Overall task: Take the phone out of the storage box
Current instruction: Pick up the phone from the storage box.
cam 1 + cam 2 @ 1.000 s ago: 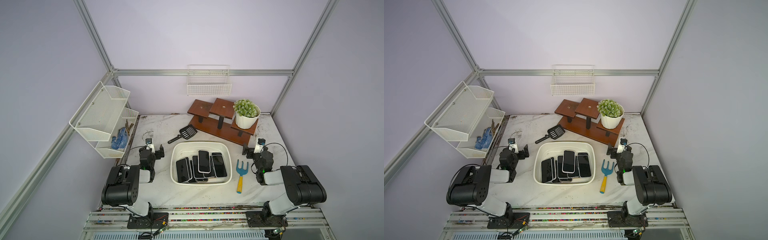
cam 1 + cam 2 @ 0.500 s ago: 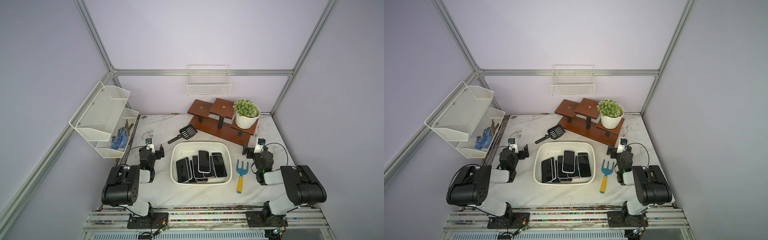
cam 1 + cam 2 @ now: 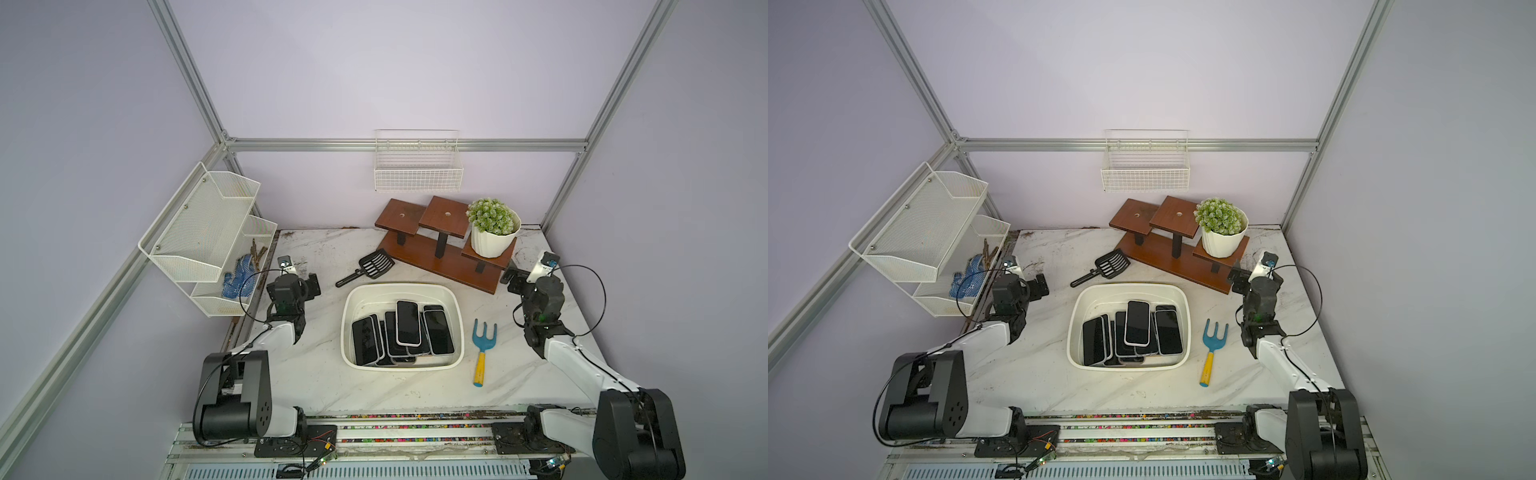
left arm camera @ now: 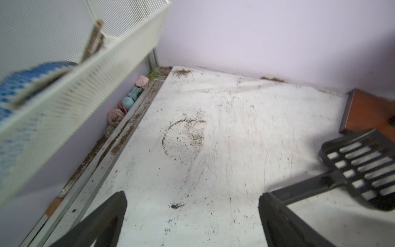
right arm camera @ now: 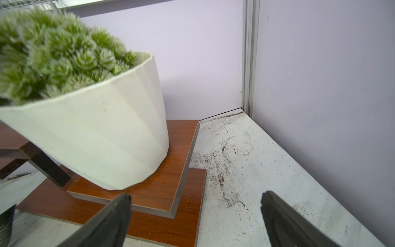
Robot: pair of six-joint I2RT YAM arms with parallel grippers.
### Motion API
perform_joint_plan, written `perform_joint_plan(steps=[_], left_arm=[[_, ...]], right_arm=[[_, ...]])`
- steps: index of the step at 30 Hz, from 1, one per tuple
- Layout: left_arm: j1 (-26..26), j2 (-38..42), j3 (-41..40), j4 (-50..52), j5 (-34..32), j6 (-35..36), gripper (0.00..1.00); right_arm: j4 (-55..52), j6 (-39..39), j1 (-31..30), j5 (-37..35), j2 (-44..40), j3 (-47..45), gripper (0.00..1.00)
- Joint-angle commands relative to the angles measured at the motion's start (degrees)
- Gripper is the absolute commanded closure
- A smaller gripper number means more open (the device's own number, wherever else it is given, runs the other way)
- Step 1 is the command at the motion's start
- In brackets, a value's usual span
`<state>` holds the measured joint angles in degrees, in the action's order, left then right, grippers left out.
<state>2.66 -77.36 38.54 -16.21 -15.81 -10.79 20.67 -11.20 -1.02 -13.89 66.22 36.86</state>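
Note:
The storage box (image 3: 347,309) (image 3: 1073,320), a shallow white tub, sits mid-table in both top views. Several black-screened phones lie piled in it; a white-edged phone (image 3: 407,323) (image 3: 1137,323) lies on top of the pile. My left gripper (image 3: 311,286) (image 4: 192,194) is open and empty, low over the dirty tabletop left of the box. My right gripper (image 3: 512,279) (image 5: 195,196) is open and empty too, to the right of the box beside the wooden stand. Neither wrist view shows the box or a phone.
A black slotted scoop (image 3: 370,266) (image 4: 361,169) lies behind the box, close to the left gripper. A tiered wooden stand (image 3: 440,249) (image 5: 162,188) carries a potted plant (image 3: 494,228). A blue fork (image 3: 482,345) lies right of the box. A mesh rack (image 3: 208,232) hangs at left, a wire basket (image 3: 417,166) on the back wall.

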Motion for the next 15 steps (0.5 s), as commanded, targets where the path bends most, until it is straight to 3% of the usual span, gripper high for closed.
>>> perform_joint_plan(steps=[1,3,7,11,15], left_arm=[[-0.9,4.8,2.7,17.8,-3.8,-8.3,0.00],[-1.4,6.6,5.5,25.0,-1.9,-10.2,0.00],[-2.6,7.5,12.3,35.3,8.4,-10.2,0.00],[-3.2,7.7,17.6,42.4,18.1,-12.5,0.00],[-6.3,10.0,20.8,48.2,22.5,-13.1,0.00]], right_arm=[[-25.8,-4.9,-0.2,2.6,-1.8,7.8,0.00],[-33.5,-5.7,-0.2,8.5,-2.3,13.3,0.00],[-43.8,-7.7,-0.4,18.3,-3.8,20.6,0.00],[-52.8,-9.7,-1.4,23.0,-4.6,26.5,0.00],[-61.3,-11.1,-2.9,25.4,-2.9,32.3,0.00]])
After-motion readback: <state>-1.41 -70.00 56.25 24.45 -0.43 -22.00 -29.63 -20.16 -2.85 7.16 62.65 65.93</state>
